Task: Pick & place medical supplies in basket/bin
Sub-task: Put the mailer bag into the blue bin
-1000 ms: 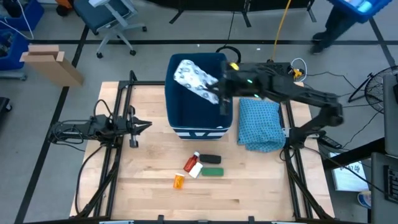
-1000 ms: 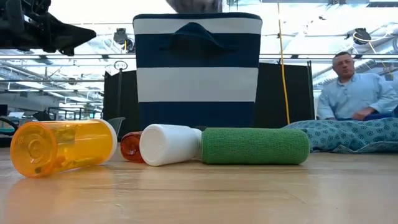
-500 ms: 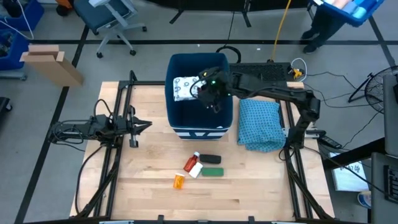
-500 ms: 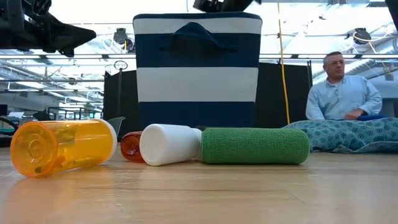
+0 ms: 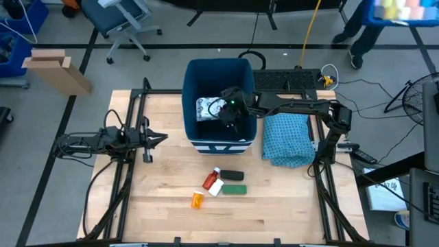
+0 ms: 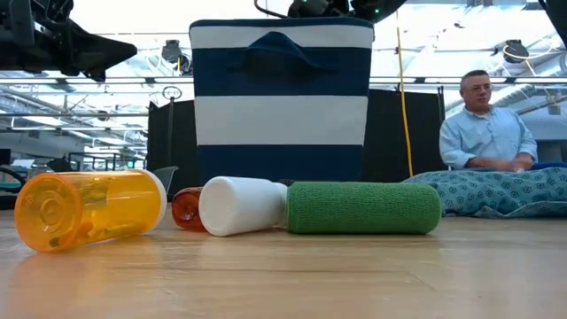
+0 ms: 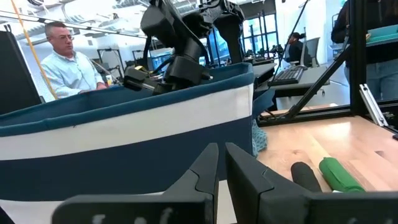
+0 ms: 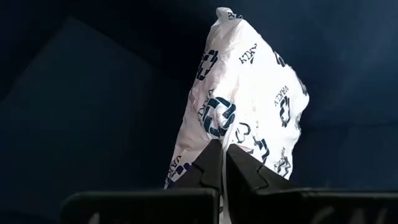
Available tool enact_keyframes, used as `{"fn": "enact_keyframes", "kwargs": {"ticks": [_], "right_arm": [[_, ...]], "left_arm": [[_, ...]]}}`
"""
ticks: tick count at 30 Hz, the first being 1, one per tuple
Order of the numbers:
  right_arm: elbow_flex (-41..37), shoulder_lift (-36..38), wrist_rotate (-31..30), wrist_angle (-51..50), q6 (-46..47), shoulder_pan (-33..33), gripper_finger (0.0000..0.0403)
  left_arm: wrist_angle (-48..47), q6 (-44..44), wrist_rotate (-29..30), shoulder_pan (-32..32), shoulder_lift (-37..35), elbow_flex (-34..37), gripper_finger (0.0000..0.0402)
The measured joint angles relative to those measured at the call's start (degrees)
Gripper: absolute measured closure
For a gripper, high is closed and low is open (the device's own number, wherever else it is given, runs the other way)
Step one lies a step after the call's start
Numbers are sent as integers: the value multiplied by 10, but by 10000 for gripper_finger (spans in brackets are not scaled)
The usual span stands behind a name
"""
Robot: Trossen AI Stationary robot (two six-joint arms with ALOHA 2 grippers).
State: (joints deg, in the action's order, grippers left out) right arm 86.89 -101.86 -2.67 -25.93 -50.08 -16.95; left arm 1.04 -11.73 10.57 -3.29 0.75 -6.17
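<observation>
The right arm is stretched leftward, its gripper (image 5: pixel 228 113) lowered with fingers (image 8: pixel 211 163) pressed together. The left arm is parked at the left side, its gripper (image 5: pixel 159 137) nearly closed.

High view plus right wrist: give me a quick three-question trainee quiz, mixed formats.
1. True or false: the right hand is shut on the white packet inside the blue bin.
2. Which item lies nearest the table's front edge? A) green oblong B) orange pill bottle C) black oblong
3. Fill in: the blue patterned cloth lies beside the bin, on the ____ arm's side.

Key: 1 true; 2 B; 3 right.
</observation>
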Motion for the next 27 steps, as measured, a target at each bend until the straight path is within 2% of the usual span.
{"fn": "enact_keyframes", "kwargs": {"ticks": [6,20,23,27], "right_arm": [[-1,0,59,5,16,-6,403],[3,0,59,-52,120,-7,403],[33,-3,54,-85,134,-5,403],[115,-15,43,-116,152,-5,403]], "left_arm": [[1,-1,0,0,0,0,369],[2,-1,0,0,0,0,369],[10,-7,1,0,0,0,369],[18,-15,1,0,0,0,369]]}}
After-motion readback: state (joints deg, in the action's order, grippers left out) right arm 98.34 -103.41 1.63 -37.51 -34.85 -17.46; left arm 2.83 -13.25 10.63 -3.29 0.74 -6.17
